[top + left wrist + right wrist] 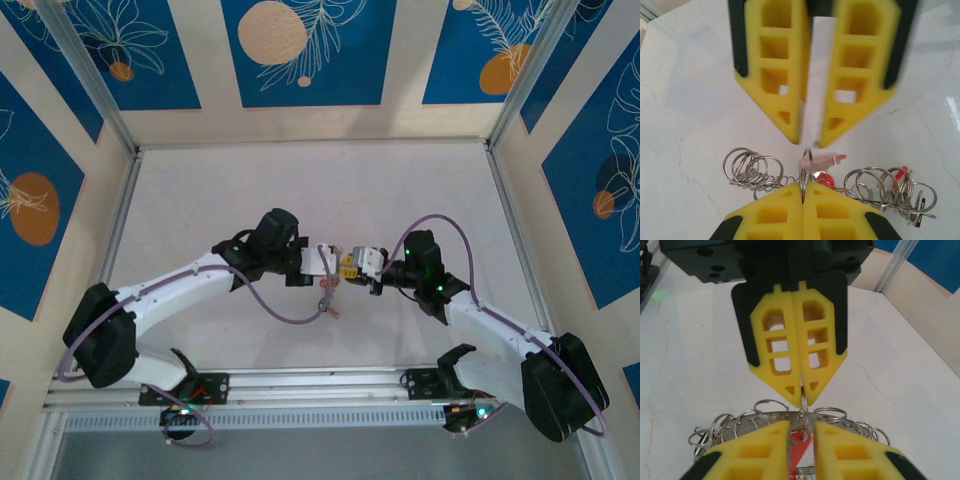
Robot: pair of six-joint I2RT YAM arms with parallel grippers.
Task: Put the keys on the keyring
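My left gripper is shut on one thin split ring of the keyring, a silvery band with several small rings hanging from it. Its tips meet those of my right gripper over the middle of the table. The right jaws stand a little apart. A red-headed key hangs in the gap between them, just below the held ring. In the left wrist view this key is a blurred pink streak and another red key lies among the rings at the right.
Bunches of loose-looking split rings spread to both sides below the grippers. The white tabletop is walled by aluminium rails and blue-patterned panels. A purple cable loops under the left arm.
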